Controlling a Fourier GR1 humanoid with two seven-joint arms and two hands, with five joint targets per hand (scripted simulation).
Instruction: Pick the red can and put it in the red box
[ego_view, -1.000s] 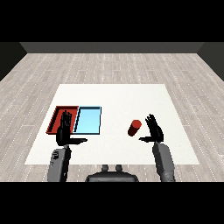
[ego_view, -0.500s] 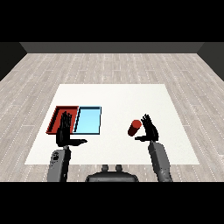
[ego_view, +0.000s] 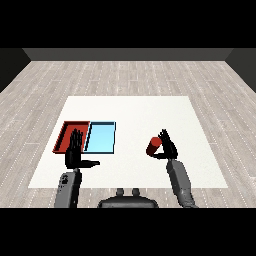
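We see a bare test room, perhaps a lab: a white table (ego_view: 130, 107) on a grey plank floor (ego_view: 125, 75) against a dark wall (ego_view: 128, 54).

A white table (ego_view: 130, 112) fills the middle of the view, with a red tray (ego_view: 66, 134) and a blue tray (ego_view: 101, 138) touching side by side at about nine o'clock, the red one on the outside. The left hand (ego_view: 75, 155) rises from seven o'clock with straight fingers and thumb stuck out sideways, overlapping the red tray's near edge and holding nothing. At about four o'clock the right hand (ego_view: 167, 146) is up against the right side of the red can (ego_view: 154, 146), fingers raised behind it and thumb reaching toward its base, well apart from both trays.
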